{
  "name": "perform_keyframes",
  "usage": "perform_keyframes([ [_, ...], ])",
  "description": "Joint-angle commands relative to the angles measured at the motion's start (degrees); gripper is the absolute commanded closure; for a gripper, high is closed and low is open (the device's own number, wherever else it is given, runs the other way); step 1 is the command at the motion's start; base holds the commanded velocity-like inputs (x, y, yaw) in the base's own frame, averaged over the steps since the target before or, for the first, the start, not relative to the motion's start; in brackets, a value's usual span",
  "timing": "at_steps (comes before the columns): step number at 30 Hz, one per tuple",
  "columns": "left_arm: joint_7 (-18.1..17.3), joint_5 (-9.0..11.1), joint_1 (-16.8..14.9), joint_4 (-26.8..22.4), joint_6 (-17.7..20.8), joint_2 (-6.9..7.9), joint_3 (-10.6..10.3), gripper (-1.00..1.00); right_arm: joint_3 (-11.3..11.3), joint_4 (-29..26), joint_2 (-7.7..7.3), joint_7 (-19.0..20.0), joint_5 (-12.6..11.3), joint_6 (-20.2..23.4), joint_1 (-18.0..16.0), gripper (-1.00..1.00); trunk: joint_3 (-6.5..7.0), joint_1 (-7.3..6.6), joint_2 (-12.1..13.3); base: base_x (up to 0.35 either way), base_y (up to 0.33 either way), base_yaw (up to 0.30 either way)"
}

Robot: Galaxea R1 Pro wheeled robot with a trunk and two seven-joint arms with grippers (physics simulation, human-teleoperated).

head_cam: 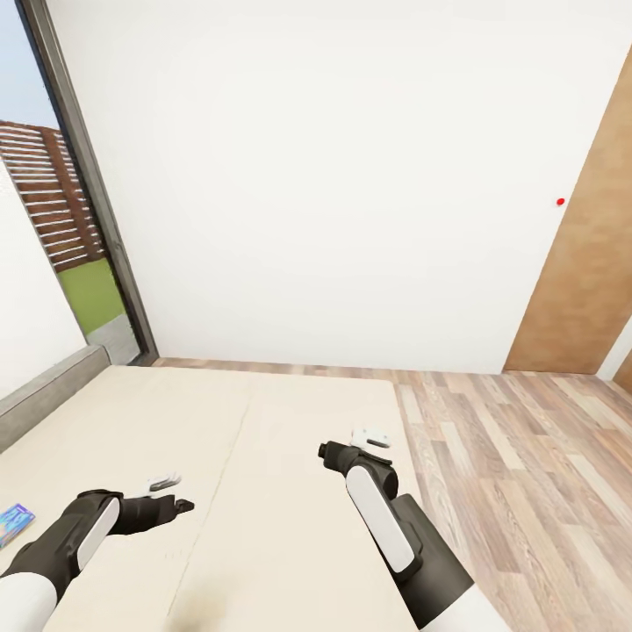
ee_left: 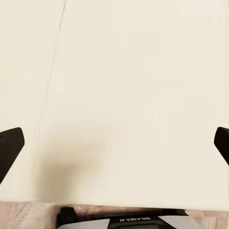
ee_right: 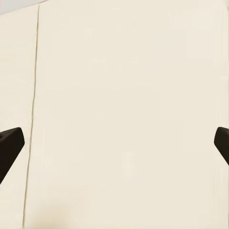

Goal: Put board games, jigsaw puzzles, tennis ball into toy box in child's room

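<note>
Head view shows the small blue board game (head_cam: 15,523) lying flat at the near left edge of the bed (head_cam: 263,421). Both claws hang spread and empty above the mattress, left gripper (head_cam: 171,493) nearer the game, right gripper (head_cam: 364,439) well apart, probably poised for a reach.

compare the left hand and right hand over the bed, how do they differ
In the head view, the left hand hangs near the bed's left side, closer to the blue board game; the right hand is further forward, near the bed's floor-side edge. The left forearm lies low and sideways; the right points ahead. Both are open, empty, above bare mattress.
</note>
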Motion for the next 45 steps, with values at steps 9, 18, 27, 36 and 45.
perform_keyframes([
  [9, -0.4, 0.2, -0.1, 0.0, 0.2, 0.09, -0.1, -1.00, 0.0, -0.1, 0.00, -0.5, -0.5, 0.1, -0.1, -1.00, -0.14, 0.04, -0.1, 0.000, 0.176, 0.000],
  [18, -0.4, 0.2, -0.1, 0.0, 0.2, 0.17, -0.1, -1.00, 0.0, -0.1, 0.00, -0.5, -0.5, 0.1, -0.1, -1.00, -0.14, 0.04, -0.1, 0.000, 0.174, 0.000],
  [27, -0.5, 0.2, -0.1, 0.0, 0.3, 0.37, -0.1, -1.00, 0.0, -0.1, 0.00, -0.5, -0.6, 0.1, -0.1, -1.00, -0.14, 0.04, -0.1, 0.000, 0.263, 0.000],
  [36, -0.5, 0.2, -0.1, 0.0, 0.3, 0.49, -0.1, -1.00, 0.0, -0.1, 0.00, -0.5, -0.6, 0.1, -0.1, -1.00, -0.14, 0.04, -0.1, 0.000, 0.282, 0.000],
  [45, -0.5, 0.2, -0.1, 0.0, 0.2, 0.50, -0.1, -1.00, 0.0, -0.1, 0.00, -0.5, -0.6, 0.1, -0.1, -1.00, -0.14, 0.04, -0.1, 0.000, 0.284, 0.000],
])
